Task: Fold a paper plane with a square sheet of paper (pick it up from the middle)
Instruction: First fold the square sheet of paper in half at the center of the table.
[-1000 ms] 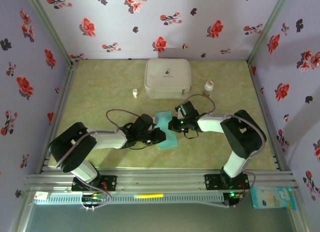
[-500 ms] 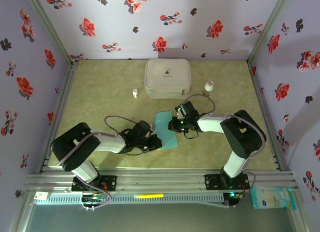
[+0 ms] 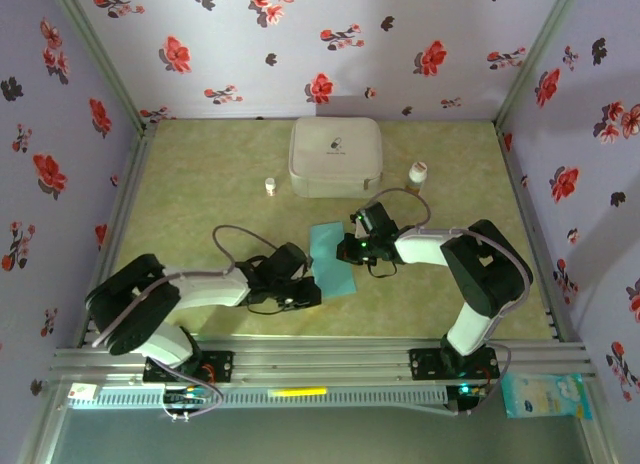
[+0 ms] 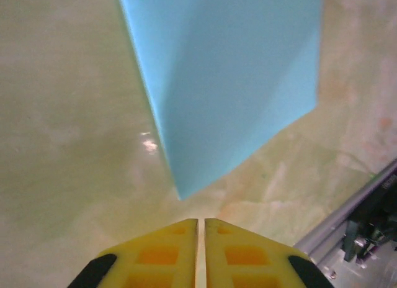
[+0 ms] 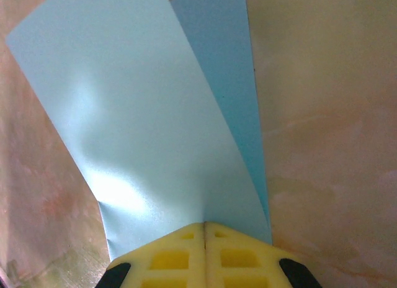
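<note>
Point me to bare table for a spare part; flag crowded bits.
Free: back-left table, between left wall and small bottle; front strip between paper and near rail. Crowded: centre, right claw gripping the paper, left claw beside it; white case at back.

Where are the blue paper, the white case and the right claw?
blue paper (image 3: 331,266), top view, middle of its face
white case (image 3: 335,156), top view, centre of its lid
right claw (image 5: 205,227), right wrist view, between its shut fingertips
</note>
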Controlling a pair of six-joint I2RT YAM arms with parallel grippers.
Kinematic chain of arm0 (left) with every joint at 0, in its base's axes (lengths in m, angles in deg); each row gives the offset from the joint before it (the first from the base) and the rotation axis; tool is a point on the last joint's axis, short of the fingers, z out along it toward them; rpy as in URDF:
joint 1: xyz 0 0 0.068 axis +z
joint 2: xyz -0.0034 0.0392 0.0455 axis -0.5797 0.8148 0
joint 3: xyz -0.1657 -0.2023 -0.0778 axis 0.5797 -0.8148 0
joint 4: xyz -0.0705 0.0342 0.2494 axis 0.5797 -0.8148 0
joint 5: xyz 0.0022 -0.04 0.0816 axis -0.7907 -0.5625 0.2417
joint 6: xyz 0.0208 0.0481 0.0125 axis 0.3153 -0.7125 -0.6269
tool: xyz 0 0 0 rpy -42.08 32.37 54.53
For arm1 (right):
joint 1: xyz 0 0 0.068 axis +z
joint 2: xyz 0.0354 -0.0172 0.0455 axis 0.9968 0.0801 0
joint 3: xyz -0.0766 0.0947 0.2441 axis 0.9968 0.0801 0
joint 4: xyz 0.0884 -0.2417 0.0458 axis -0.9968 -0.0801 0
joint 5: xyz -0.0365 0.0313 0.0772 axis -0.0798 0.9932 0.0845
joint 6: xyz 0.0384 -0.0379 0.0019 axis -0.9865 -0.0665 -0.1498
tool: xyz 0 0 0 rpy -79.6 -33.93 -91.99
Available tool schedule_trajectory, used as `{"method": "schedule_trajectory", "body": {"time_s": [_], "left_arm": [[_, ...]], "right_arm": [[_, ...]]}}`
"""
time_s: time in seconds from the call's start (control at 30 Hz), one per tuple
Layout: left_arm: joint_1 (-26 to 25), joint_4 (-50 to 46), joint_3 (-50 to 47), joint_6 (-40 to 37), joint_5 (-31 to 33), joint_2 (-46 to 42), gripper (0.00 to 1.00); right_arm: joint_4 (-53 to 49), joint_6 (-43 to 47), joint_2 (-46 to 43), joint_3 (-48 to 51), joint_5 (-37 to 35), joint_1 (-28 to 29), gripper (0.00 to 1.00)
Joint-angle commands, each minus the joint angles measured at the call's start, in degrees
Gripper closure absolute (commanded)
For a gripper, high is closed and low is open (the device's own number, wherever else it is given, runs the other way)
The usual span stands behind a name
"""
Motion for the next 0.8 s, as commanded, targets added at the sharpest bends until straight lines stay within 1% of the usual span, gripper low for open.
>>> {"method": "schedule_trajectory", "body": {"time_s": [0.0, 0.07, 0.2, 0.33, 0.5, 0.57, 0.77], "left_arm": [[2.4, -3.7, 3.1, -4.0, 1.6, -4.6, 0.86], [5.8, -5.1, 4.6, -5.4, 0.6, -4.5, 0.86], [12.7, -4.2, 8.4, -7.0, -2.7, -0.3, 0.86], [16.5, -1.8, 12.8, -8.2, -5.0, 5.6, 0.87], [17.5, 1.8, 17.7, -8.5, -8.3, 13.6, 0.86], [17.6, 1.9, 19.0, -8.8, -8.4, 16.5, 0.87], [18.7, 3.3, 18.1, -8.5, -8.0, 20.8, 0.88]], "right_arm": [[-11.1, 0.8, 2.7, 2.8, -6.1, -0.4, 1.0], [-11.4, 1.3, 2.7, 2.6, -5.6, -0.4, 1.0], [-11.7, 2.8, 3.0, 2.6, -4.0, -0.4, 1.0], [-13.6, 4.7, 2.7, 2.1, -3.1, -0.4, 1.0], [-14.5, 5.4, 3.4, 1.3, -2.9, -0.4, 1.0], [-15.0, 5.5, 3.9, 0.8, -3.0, -0.4, 1.0], [-15.1, 5.4, 3.8, 0.9, -3.3, -0.4, 1.0]]}}
